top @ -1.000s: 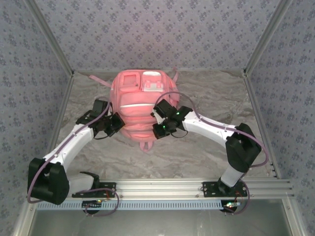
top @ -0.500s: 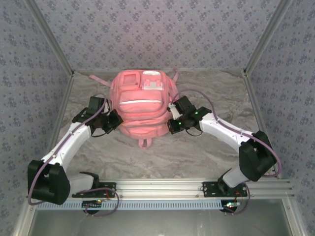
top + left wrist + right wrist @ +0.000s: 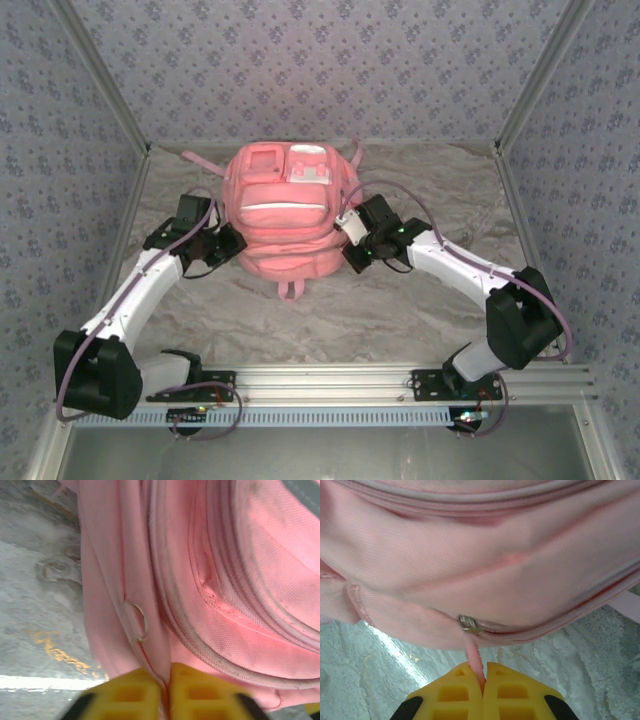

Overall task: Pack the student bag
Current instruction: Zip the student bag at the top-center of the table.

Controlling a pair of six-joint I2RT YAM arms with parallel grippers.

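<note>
Pinching a pink fabric zip pull below its small metal slider, the yellow fingers of the right gripper were closed tight. On the left gripper, yellow fingers were pressed together on a seam fold of the large soft pink fabric student bag, beside a metal ring. The bag lay mid-table, front pockets upward, between both arms, on the grey marbled tabletop.

No legible text, patches on student bag too small to read
</note>
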